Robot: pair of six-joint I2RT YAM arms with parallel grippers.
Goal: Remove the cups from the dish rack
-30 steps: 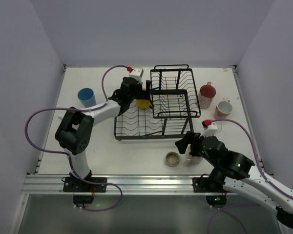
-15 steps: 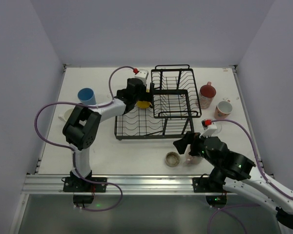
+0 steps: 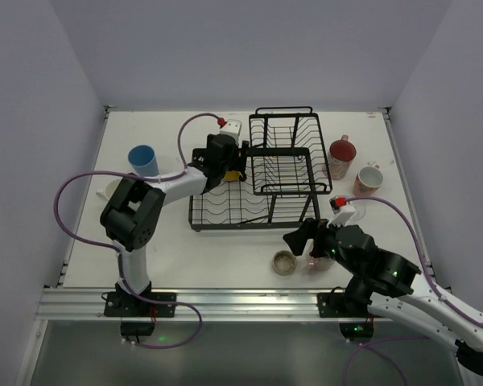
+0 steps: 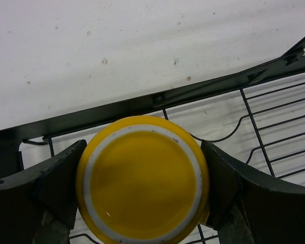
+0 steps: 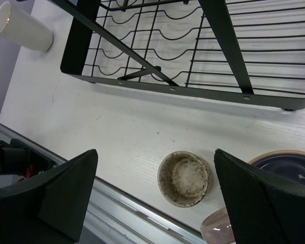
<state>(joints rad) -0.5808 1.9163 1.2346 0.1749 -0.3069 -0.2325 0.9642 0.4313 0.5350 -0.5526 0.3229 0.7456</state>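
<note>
Yellow cup (image 4: 142, 178), bottom-up at the far-left corner of the dish rack (image 4: 193, 94), looks rigid, glazed and slick, so the left claw (image 4: 142, 175) clamping its round sides suits, while the right claw (image 5: 162, 195) gapes above the worktop (image 5: 122, 137).

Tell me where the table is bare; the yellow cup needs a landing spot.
Bare: the strip between the rack and the near rail, left of the speckled cup; also the far-left corner behind the blue cup. Crowded: right of the rack, by the red mug and white mug, and near the right hand, by a glass and a purple-lined mug.
</note>
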